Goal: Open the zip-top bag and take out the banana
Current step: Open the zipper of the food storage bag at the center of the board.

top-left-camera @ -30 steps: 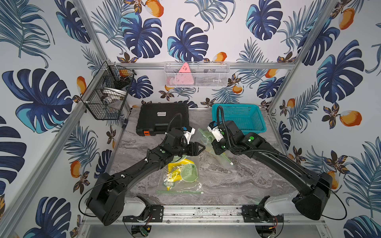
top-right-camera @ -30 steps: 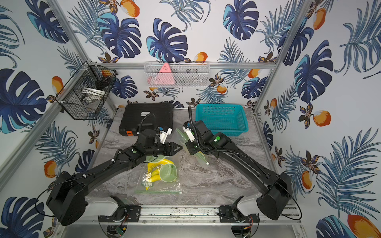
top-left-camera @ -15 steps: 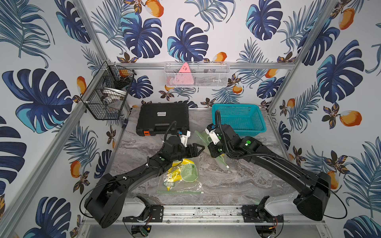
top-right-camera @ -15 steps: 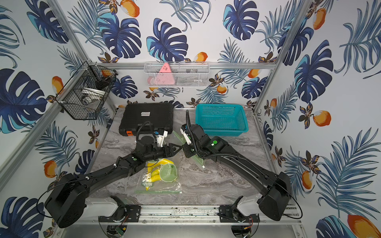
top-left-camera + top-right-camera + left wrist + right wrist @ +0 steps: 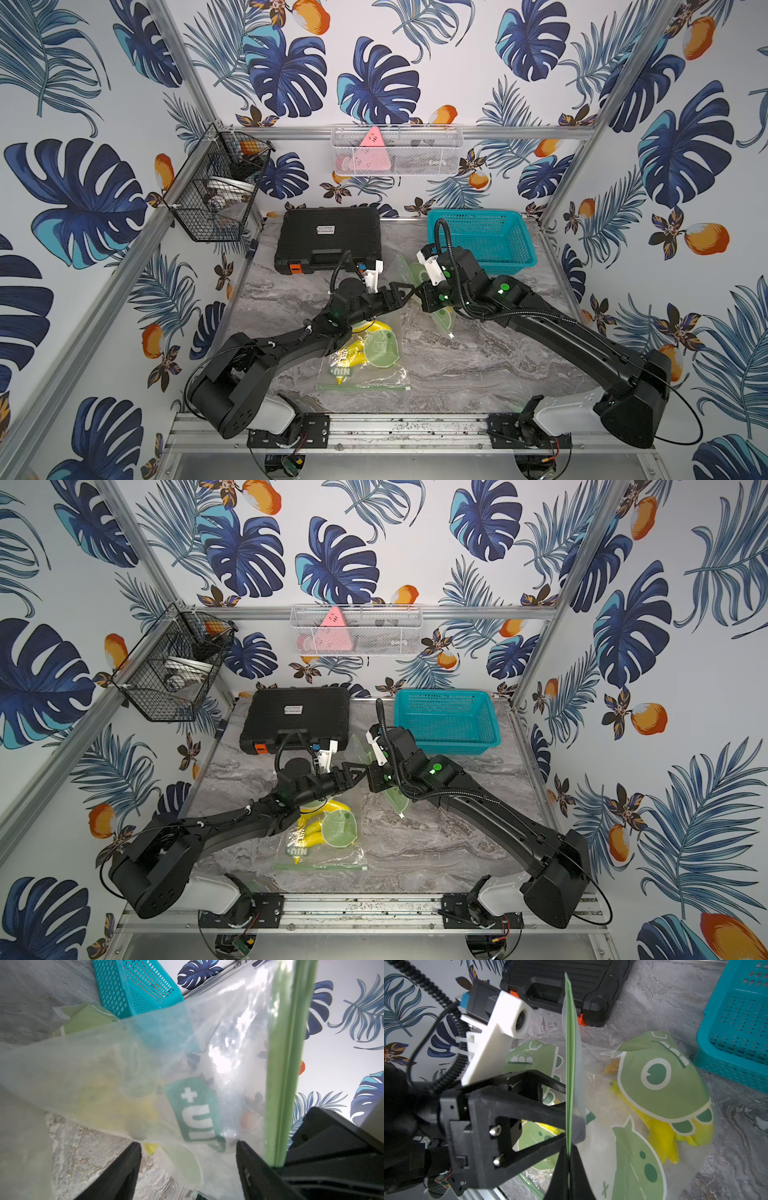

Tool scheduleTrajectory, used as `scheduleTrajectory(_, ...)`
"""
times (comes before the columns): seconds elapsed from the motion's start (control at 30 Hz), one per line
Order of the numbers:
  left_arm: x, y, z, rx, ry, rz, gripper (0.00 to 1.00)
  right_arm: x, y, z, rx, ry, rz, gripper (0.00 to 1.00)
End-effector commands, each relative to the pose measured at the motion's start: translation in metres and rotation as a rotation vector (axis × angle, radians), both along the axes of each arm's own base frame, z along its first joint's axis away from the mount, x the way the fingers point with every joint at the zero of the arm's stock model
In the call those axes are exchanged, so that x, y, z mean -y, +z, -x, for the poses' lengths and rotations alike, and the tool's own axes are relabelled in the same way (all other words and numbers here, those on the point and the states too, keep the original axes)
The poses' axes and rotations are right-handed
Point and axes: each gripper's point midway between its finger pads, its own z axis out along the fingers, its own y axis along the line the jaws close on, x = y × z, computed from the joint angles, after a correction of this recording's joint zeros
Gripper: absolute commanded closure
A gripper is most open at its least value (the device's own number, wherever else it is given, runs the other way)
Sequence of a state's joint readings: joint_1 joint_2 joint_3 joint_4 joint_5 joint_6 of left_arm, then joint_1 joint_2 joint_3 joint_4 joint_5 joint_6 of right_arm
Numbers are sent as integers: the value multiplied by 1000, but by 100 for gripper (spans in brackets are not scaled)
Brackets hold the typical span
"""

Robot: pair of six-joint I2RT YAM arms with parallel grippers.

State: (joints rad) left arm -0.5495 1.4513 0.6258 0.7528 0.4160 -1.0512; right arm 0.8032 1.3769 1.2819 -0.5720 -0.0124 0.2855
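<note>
Grey marble table (image 5: 478,361) between leaf-papered walls. Mid-table, the right gripper (image 5: 568,1153) is clamped on the green zip strip (image 5: 570,1064) of a clear bag (image 5: 654,1076) printed with green cartoon faces, with the yellow banana (image 5: 662,1138) inside. Left gripper (image 5: 188,1142) stands wide at the film, where a teal label (image 5: 195,1113) reads "+U…". At the near edge a second bag (image 5: 374,374) reads "NIU+"; the sticker on the black case (image 5: 328,241) is unreadable

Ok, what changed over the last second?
The left gripper opened wider at the clear green-printed zip-top bag, gripping nothing; both arms shifted only slightly. The right gripper stays shut on the bag's green zip strip. The second bag of yellow bananas on the table, black plastic case and teal mesh basket have not moved.
</note>
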Motion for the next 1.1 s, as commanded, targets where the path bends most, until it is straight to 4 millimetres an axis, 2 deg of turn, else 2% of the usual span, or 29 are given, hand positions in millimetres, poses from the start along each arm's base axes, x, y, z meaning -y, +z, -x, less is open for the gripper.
scheduleTrajectory(0.0,6,27,-2,59,-9,120,26,-13,5,2,-16,24,-61,100)
scheduleTrajectory(0.2,15,30,-4,69,-32,175,35,-16,6,2,-17,14,-107,100)
scheduleTrajectory(0.23,15,30,-5,74,-29,184,39,-15,5,1,-18,10,-107,100)
scheduleTrajectory(0.37,20,29,-6,64,-52,205,72,-13,5,2,-19,-3,-113,100)
scheduleTrajectory(0.47,21,27,-7,63,-52,217,80,-13,7,3,-17,-5,-131,100)
scheduleTrajectory(0.6,24,27,-8,58,-65,218,98,-11,8,3,-14,-11,-134,100)
scheduleTrajectory(0.63,24,27,-8,59,-68,219,100,-11,7,4,-15,-12,-133,100)
scheduleTrajectory(0.87,20,28,-3,64,-63,143,100,2,3,2,3,-34,-83,100)
scheduleTrajectory(1.0,15,23,2,40,-57,15,83,19,-10,-3,15,-72,41,100)
scheduleTrajectory(1.07,11,23,1,45,-38,-16,80,25,-16,-6,17,-90,89,100)
